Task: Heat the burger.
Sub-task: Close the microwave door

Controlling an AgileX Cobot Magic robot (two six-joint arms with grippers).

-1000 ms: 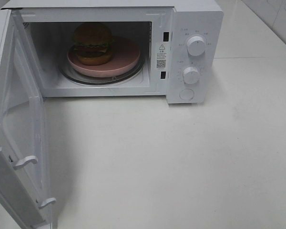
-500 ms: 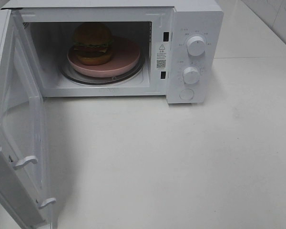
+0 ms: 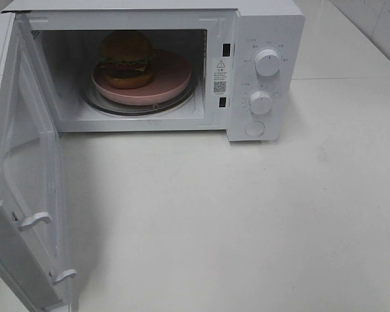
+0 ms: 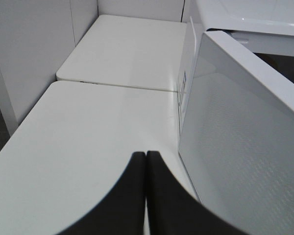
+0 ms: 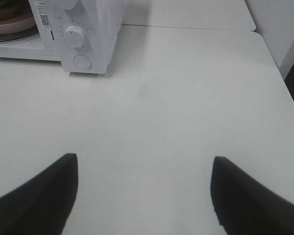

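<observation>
At the frame's left the microwave door (image 3: 26, 175) stands wide open. Upper left, the burger (image 3: 125, 58) sits on its plate (image 3: 166, 88) inside the microwave (image 3: 273, 32). Loading looks done; shutting the door and turning the knobs (image 3: 267, 62) remain. The left hand (image 4: 146, 155) is pressed together, empty; the right hand (image 5: 144, 159) apart, empty.

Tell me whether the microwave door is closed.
No: the microwave door stands swung wide open, with the burger on its pink plate visible inside.

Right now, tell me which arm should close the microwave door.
Left. The left claw, shut, sits right beside the open door; the right claw, open, hangs over the table past the dials, away from it.
</observation>
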